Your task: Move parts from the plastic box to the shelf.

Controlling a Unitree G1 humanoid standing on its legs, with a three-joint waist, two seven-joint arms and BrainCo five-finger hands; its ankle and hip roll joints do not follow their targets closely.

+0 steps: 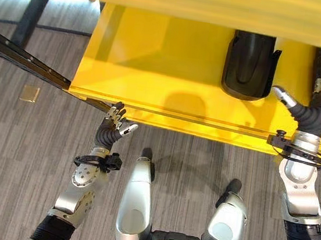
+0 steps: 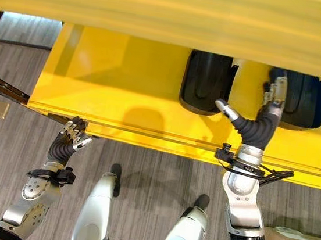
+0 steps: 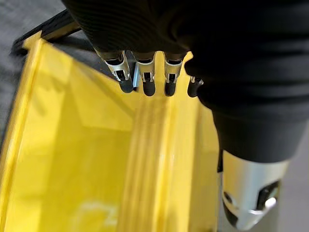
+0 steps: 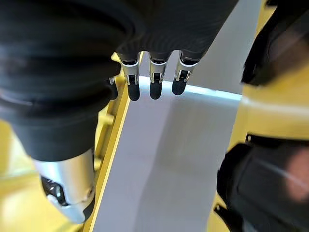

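Two black parts sit on the yellow shelf (image 2: 124,80), side by side and a little apart: one part (image 2: 205,81) toward the middle and a second part (image 2: 303,102) further to the robot's right. Both are dark, rounded, moulded pieces resting on the shelf's flat yellow floor, with their far ends under the yellow board that runs across above them.

The right hand (image 2: 270,107) reaches over the shelf's front lip and is raised between the two parts, just beside the second one. Its fingers (image 2: 278,87) are extended and relaxed, with the thumb (image 2: 226,109) spread out to the side toward the first part; they hold nothing. In the right wrist view the fingers (image 4: 153,79) hang straight with dark tips, with a black part (image 4: 263,188) close by at the side.

The left hand (image 2: 67,141) hangs low at the shelf's front edge, near its left corner, over the grey wood-patterned floor (image 1: 21,155). Its fingers (image 1: 116,113) are loosely bent but clasp nothing, and the thumb sticks out sideways. The left wrist view shows those fingers (image 3: 145,79) relaxed above the yellow shelf surface.

A dark rail (image 1: 27,60) runs across the floor to the shelf's left corner.
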